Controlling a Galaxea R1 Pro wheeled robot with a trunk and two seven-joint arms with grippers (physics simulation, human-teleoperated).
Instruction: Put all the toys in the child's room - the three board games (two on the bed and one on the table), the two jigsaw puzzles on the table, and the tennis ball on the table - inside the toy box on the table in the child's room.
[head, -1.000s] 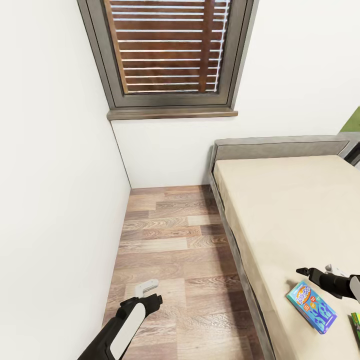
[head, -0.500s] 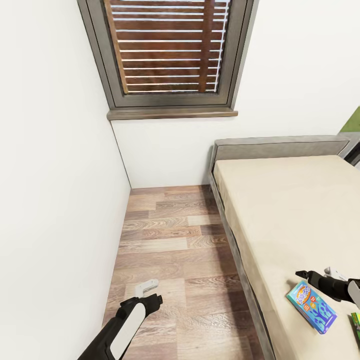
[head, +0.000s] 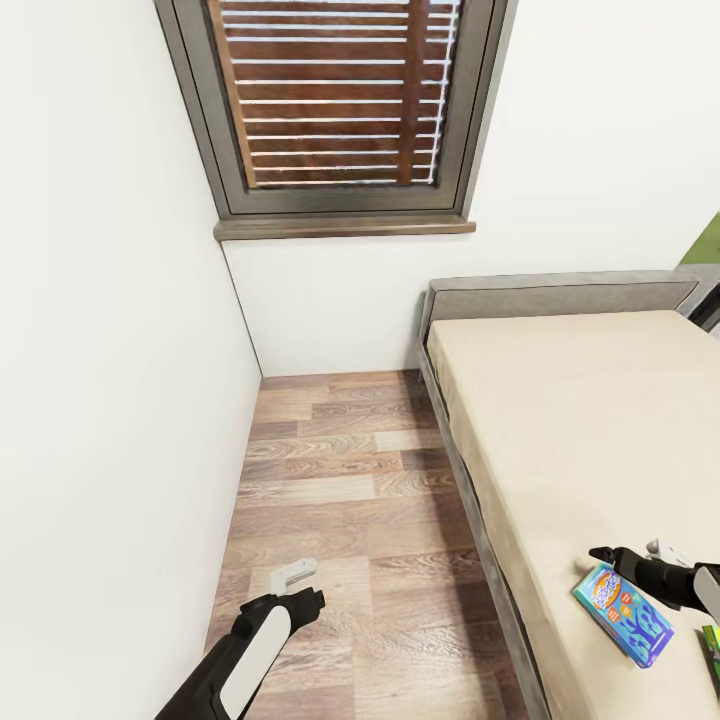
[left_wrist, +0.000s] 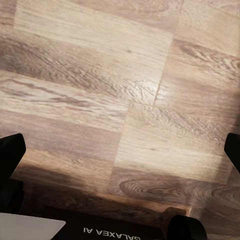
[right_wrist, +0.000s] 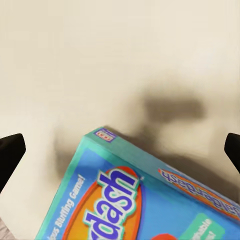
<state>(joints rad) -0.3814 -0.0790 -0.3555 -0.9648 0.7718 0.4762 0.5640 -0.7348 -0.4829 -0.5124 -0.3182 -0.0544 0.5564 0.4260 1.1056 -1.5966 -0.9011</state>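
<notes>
wood-plank floor runs up to a white wall on the left and a dark-framed window with brown slats at the back, and on the right side we've got the bed, beige mattress, grey headboard against the far wall.

down on the mattress near its front corner lies the blue board game, flat, turned at an angle, and at the very right edge of the head view a sliver of a green box pokes in just beside it.

right gripper is hovering just above the far end of that blue box, its dark finger pointing out toward the bed's edge. the right wrist view looks straight down at the game, teal border, orange oval with "dash" lettering, and the two black fingertips sit at opposite edges of the picture, so the jaws are spread wide with nothing between them. a soft shadow falls on the mattress just past the box.

left gripper hangs low over the floor, well apart from the bed. in the left wrist view its fingertips are also far apart, spread wide over bare planks, holding nothing.
</notes>
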